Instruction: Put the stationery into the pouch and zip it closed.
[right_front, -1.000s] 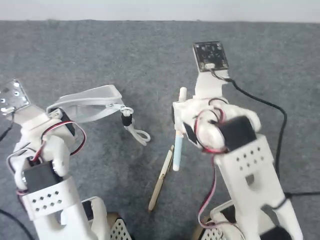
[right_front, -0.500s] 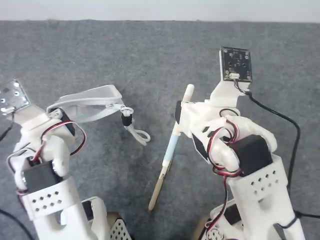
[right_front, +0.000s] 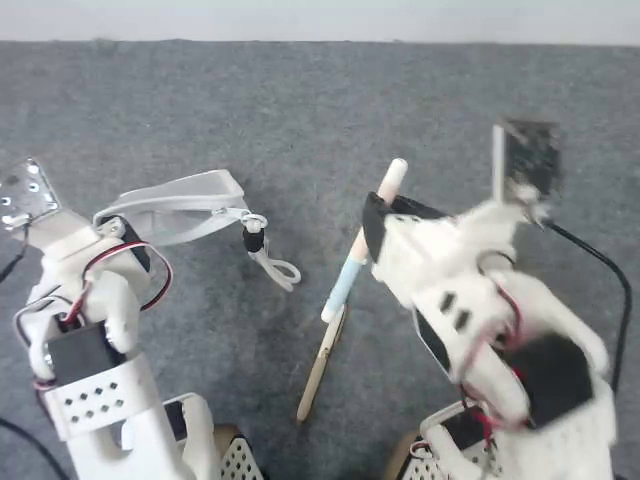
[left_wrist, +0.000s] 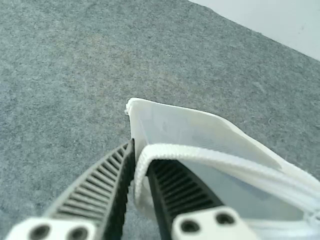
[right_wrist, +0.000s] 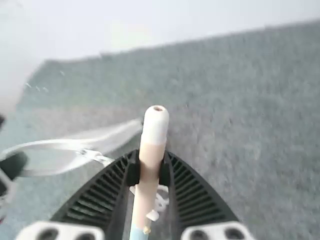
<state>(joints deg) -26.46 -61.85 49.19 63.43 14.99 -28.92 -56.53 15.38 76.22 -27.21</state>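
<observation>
high view: both arms are seen from above on a grey, felt-like tabletop (right_front: 250, 110). the left gripper (right_front: 112, 222) is closed on one end of the white pouch (right_front: 190, 200). the right gripper (right_front: 372, 228) is clamped around a pen (right_front: 345, 280). a wooden stick (right_front: 320, 368) lies loose on the tabletop between the two arms. a white zip pull cord (right_front: 272, 262) trails from the pouch's free end onto the grey surface.

left wrist view: the grip is shown close. the ribbed jaws of the left gripper (left_wrist: 134, 152) are nearly together, with the woven zip edge of the pouch (left_wrist: 200, 130) pinched between them. the pouch wall is seen to be translucent (whether its far end rests on the tabletop cannot be told).

right wrist view: the right gripper (right_wrist: 149, 165) is set narrow, with the pen (right_wrist: 151, 140) pressed between both ribbed jaws. its pale capped end stands out past the fingertips. the pouch (right_wrist: 70, 147) is seen farther off, blurred, to one side of the pen's line.

surface and room: the grey covering is matted and uniform. a plain pale wall (right_front: 300, 18) runs along its far edge.

orientation: in the high view the pen's long axis is tilted on a diagonal. the capped end points up and away toward the far right, and the light blue lower end points down toward the upper tip of the wooden stick. contact between them cannot be judged. the stick is laid on nearly the same diagonal. the pouch's long axis runs from the left gripper toward the middle of the tabletop, zip end toward the right arm.
</observation>
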